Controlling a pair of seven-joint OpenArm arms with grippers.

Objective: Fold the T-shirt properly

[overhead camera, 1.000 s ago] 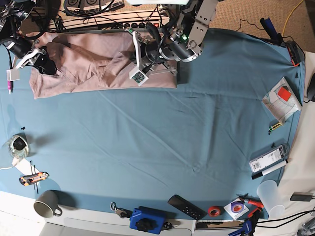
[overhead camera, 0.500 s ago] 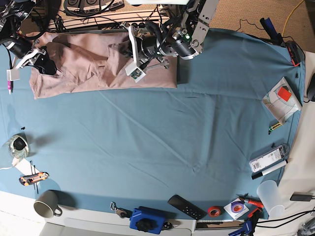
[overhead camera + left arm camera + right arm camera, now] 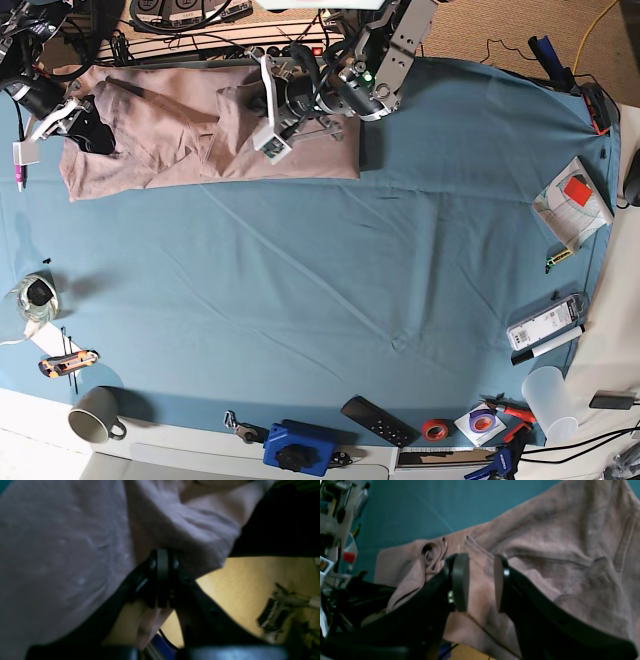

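Note:
The mauve T-shirt [image 3: 150, 140] lies wrinkled at the back left of the teal tablecloth [image 3: 350, 290]. My left gripper [image 3: 248, 105] is shut on a fold of the T-shirt and holds it raised over the shirt's middle. In the left wrist view the gripper [image 3: 162, 555] pinches the T-shirt [image 3: 62, 555] at a bunched edge. My right gripper [image 3: 85, 115] is at the shirt's left end. In the right wrist view it [image 3: 480, 580] is open, with its jaws apart just over the T-shirt [image 3: 557, 555].
Power strips and cables [image 3: 190, 12] run behind the shirt. A grey mug [image 3: 95, 415], a remote [image 3: 378, 420], a blue device [image 3: 300, 447] and a red tape roll [image 3: 434, 430] line the front edge. A clear cup [image 3: 550, 400] and a booklet [image 3: 572, 200] are at the right.
My left gripper has moved left and toward the back with the shirt fold in it, drawing the fabric over the shirt's middle. The right arm has stayed in place.

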